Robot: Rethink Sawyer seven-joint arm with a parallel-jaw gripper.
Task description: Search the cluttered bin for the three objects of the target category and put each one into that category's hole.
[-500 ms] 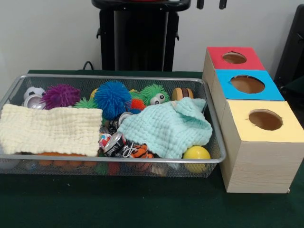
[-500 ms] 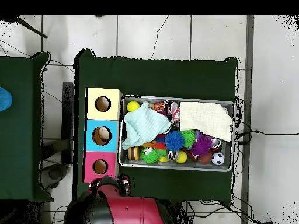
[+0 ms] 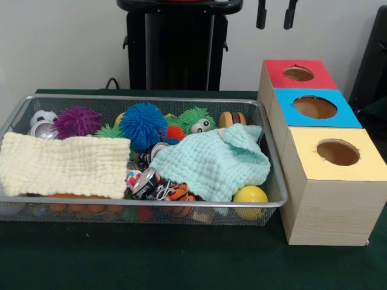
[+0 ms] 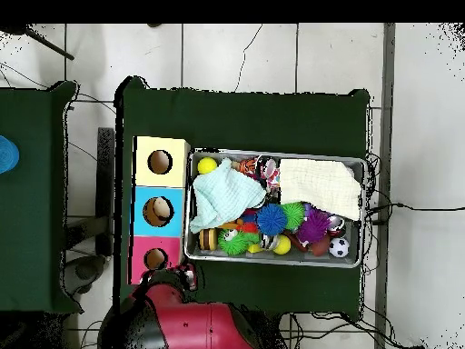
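Empty claw (image 3: 276,14), its two fingers spread apart, hangs above the red box (image 3: 297,74), well clear of the wire bin (image 3: 266,121). The search looks barely begun: toys lie half-hidden under two cloths, so the next move likely means reaching in and uncovering them.

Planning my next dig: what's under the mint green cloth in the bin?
The mint green cloth hides most of what it covers. At its edges show a yellow ball, a crushed can and a tiger-striped toy. A pale wooden block beneath is visible through the mesh.
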